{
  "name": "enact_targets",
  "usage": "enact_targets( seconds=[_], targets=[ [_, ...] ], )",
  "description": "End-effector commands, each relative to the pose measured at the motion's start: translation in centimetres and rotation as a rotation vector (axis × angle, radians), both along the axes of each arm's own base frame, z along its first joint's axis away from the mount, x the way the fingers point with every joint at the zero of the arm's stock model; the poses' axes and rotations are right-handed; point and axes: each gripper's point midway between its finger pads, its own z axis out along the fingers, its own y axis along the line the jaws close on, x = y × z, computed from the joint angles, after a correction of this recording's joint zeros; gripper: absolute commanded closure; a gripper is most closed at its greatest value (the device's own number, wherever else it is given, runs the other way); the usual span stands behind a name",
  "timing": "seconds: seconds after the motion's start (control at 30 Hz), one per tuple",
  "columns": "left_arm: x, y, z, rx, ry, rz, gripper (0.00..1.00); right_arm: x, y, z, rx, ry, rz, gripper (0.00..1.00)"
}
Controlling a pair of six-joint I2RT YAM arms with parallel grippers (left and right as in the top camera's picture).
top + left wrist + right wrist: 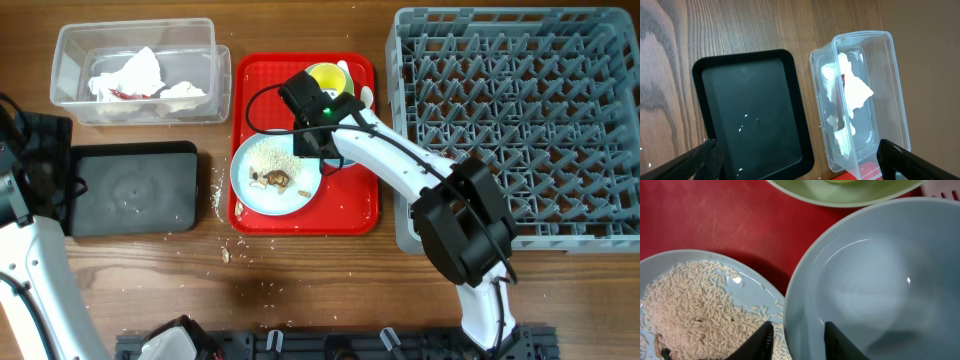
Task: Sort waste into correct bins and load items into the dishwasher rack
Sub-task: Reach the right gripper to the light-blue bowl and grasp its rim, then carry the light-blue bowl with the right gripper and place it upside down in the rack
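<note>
On the red serving tray point(350, 210), my right gripper point(795, 342) is closing astride the near rim of the light blue bowl point(875, 280), one finger inside and one outside. The light blue plate point(275, 175) beside it holds pale rice grains point(690, 305) and brownish scraps point(272, 180). A yellow cup point(325, 77) sits in the pale green bowl point(840, 192) behind. My left gripper point(800, 170) hangs open above the black tray point(752, 115) and the clear tub point(865, 100), which holds crumpled white napkins point(130, 75). The grey rack point(520, 120) is at the right.
White plastic cutlery point(367, 96) lies at the red tray's far right edge, partly hidden by my right arm. Loose crumbs point(218, 190) dot the wooden table between the black tray and the red tray. The left arm's forearm is at the left edge.
</note>
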Motion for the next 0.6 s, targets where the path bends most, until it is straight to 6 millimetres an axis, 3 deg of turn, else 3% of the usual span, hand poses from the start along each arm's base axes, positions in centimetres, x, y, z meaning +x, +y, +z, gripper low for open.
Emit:
enact_targets(
  seconds=[0.0,0.17,0.3,0.47,0.57],
  targets=[
    [-0.2,0.2,0.0,0.013,0.007,-0.008,0.0,0.2,0.0,-0.6,-0.014,0.002,-0.007,0.78],
    [-0.2,0.2,0.0,0.013,0.007,-0.008,0.0,-1.0,1.1,-0.8,0.05,0.069,0.02,0.96],
    [-0.2,0.2,0.0,0.012,0.007,-0.008,0.0,-1.6,1.5,0.0,0.081,0.09,0.031,0.96],
    [-0.2,0.2,0.0,0.013,0.007,-0.008,0.0,-1.7,2.0,4.9,0.163,0.032,0.047,0.96],
    [-0.2,0.2,0.0,0.012,0.007,-0.008,0.0,-1.4,0.9,9.6,0.212,-0.043,0.042,0.96]
  ],
)
